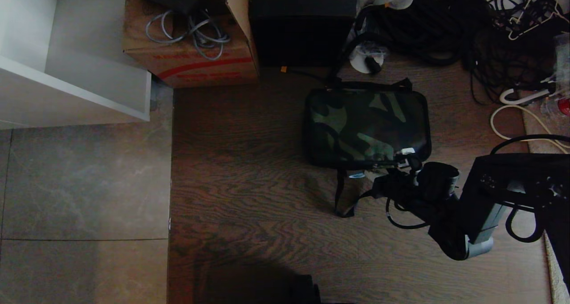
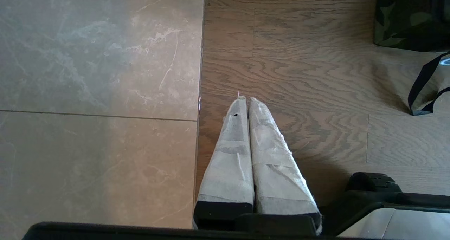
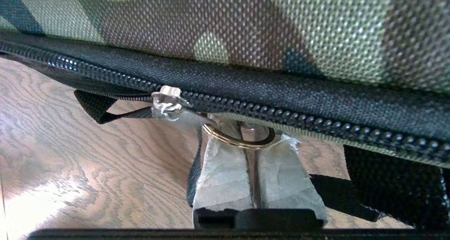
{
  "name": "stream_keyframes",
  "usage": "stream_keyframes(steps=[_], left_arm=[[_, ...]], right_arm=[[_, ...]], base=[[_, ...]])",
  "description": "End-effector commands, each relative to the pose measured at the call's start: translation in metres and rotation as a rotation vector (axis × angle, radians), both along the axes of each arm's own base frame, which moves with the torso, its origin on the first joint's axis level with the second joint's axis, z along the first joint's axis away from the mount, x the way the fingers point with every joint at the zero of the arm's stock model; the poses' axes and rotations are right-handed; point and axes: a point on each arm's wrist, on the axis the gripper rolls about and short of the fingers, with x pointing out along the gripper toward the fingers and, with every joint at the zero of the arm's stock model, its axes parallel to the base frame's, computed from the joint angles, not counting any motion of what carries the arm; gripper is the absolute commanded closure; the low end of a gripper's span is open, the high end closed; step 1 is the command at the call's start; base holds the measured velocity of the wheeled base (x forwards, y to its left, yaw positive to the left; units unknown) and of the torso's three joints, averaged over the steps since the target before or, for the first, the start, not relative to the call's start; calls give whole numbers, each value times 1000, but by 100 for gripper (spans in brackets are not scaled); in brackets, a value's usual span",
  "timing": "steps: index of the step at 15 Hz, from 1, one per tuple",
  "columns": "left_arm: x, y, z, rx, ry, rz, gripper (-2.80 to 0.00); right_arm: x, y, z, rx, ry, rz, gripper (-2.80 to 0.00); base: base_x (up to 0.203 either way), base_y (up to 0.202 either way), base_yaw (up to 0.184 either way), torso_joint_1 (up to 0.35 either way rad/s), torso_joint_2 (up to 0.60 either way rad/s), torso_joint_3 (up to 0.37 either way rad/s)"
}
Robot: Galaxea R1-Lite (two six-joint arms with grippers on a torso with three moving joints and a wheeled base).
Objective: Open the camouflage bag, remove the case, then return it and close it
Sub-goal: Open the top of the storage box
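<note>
Your right gripper (image 3: pixel 251 141) is clamped shut on the brass ring (image 3: pixel 239 138) of the camouflage bag (image 1: pixel 367 126) zipper, bag partly unzipped.

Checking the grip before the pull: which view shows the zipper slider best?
The right wrist view: the slider sits close up on the partly open zipper. The head view shows only a pale speck; the left wrist view misses it.
</note>
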Motion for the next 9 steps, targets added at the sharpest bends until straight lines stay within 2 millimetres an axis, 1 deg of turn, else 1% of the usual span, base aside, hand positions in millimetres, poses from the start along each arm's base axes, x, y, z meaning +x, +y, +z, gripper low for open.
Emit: stream_keyframes(steps=[1, 4, 6, 9], left_arm=[[0, 0, -2, 0, 6, 1, 0], [0, 0, -2, 0, 6, 2, 0], [0, 0, -2, 0, 6, 1, 0], [0, 0, -2, 0, 6, 2, 0]], right_arm=[[-1, 0, 3, 3, -11, 2, 0], [-6, -2, 9, 5, -13, 6, 0], [-15, -4, 14, 5, -3, 24, 0], [-26, -14, 31, 11, -18, 70, 0]], base=[[0, 0, 0, 0, 0, 0], [0, 0, 0, 0, 0, 0], [0, 0, 0, 0, 0, 0], [0, 0, 0, 0, 0, 0]])
